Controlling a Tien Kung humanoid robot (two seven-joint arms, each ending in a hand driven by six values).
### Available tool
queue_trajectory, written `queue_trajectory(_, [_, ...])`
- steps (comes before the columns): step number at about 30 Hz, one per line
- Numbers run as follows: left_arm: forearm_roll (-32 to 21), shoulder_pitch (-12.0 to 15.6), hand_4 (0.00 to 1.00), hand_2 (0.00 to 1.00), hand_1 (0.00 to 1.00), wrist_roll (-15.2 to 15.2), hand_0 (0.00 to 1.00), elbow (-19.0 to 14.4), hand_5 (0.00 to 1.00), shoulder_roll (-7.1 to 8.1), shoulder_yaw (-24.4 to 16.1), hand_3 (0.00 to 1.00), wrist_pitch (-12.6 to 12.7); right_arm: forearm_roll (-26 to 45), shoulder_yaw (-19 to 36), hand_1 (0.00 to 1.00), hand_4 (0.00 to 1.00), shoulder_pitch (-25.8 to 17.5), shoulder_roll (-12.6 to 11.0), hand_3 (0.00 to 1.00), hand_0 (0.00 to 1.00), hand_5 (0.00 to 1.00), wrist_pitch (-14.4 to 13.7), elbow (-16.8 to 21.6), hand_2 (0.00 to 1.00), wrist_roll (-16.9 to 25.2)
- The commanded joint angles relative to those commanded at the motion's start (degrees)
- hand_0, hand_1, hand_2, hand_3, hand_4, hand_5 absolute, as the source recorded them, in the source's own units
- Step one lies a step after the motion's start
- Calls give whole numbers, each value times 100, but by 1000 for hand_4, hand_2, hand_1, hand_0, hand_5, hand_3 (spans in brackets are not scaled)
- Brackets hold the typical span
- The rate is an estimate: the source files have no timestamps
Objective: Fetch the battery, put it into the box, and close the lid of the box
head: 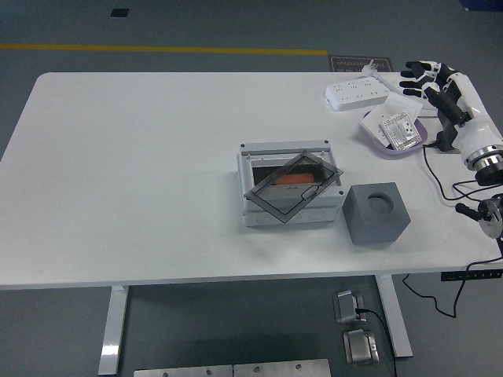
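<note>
A grey box (291,187) sits mid-table with its clear lid (295,184) lying askew across the opening. Under the lid an orange battery (297,179) shows inside the box. My right hand (424,78) hovers at the far right edge of the table, above and to the right of the box, with its black-tipped fingers spread and nothing in them. It is just right of a purple tray (393,133). My left hand is out of sight.
A grey cube with a round hollow (377,214) stands right of the box. The purple tray holds a white labelled pack (397,129). A white power strip (357,93) lies at the back right. Cables hang off the table's right edge.
</note>
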Motion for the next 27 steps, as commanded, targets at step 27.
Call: queue_trajectory(27, [-2,7,371,538,573,-11,462,0,2,54,-136,536,-8,101,69,663,598,-47,12,636,723,384,59,-6,682,8])
